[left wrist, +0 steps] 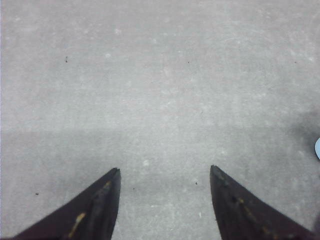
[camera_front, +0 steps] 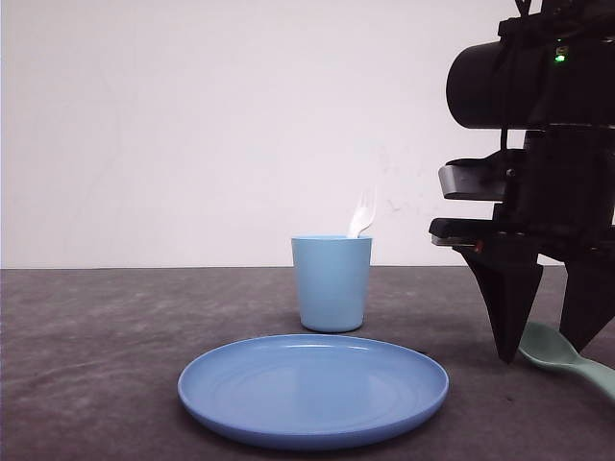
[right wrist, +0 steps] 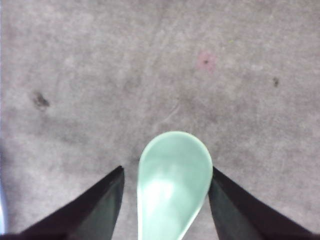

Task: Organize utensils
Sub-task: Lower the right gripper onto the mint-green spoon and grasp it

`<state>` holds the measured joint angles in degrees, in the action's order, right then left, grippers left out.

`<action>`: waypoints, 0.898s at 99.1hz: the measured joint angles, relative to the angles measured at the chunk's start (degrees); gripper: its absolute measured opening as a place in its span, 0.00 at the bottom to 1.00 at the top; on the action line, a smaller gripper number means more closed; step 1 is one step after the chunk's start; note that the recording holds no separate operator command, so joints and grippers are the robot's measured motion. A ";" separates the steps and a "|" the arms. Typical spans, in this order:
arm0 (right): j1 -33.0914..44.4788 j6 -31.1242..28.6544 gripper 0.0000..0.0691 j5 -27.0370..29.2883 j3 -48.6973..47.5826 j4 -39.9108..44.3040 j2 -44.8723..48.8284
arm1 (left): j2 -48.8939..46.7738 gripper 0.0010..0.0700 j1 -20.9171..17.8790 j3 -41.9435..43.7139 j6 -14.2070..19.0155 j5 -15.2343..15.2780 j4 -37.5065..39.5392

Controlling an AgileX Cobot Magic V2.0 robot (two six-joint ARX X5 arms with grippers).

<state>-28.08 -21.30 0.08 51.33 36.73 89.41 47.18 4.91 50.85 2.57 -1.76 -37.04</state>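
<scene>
Spoon [right wrist: 172, 180] handling is my concern now: it looks like thin mint-green plastic, so I judge it light, stiff and rather slick, apt to skate on the grey table [camera_front: 86, 336] or flip if pinched on the rounded bowl. It lies flat on the table to the right of the blue plate [camera_front: 312, 389], and in the right wrist view its bowl sits between the spread fingers of my right gripper [right wrist: 165, 172], jaws apart and not yet touching it. I would rather take hold lower on the neck or handle, where the section is narrow and flatter, than on the bowl. The white fork [camera_front: 362, 213] already stands in the light blue cup [camera_front: 331, 283] behind the plate, tines up. My left gripper [left wrist: 165, 172] hangs released over bare table, holding nothing.
</scene>
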 joint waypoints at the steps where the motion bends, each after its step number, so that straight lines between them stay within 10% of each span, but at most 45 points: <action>1: 0.00 0.00 0.46 0.02 0.00 0.00 0.00 | 0.00 0.48 0.00 0.00 -0.02 0.00 0.00; 89: 0.00 0.02 0.28 1.51 0.02 0.11 -0.02 | 0.00 0.48 0.00 0.00 -0.02 0.00 0.00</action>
<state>-28.08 -21.28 1.58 51.35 36.84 89.38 47.18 4.91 50.85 2.55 -1.76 -37.04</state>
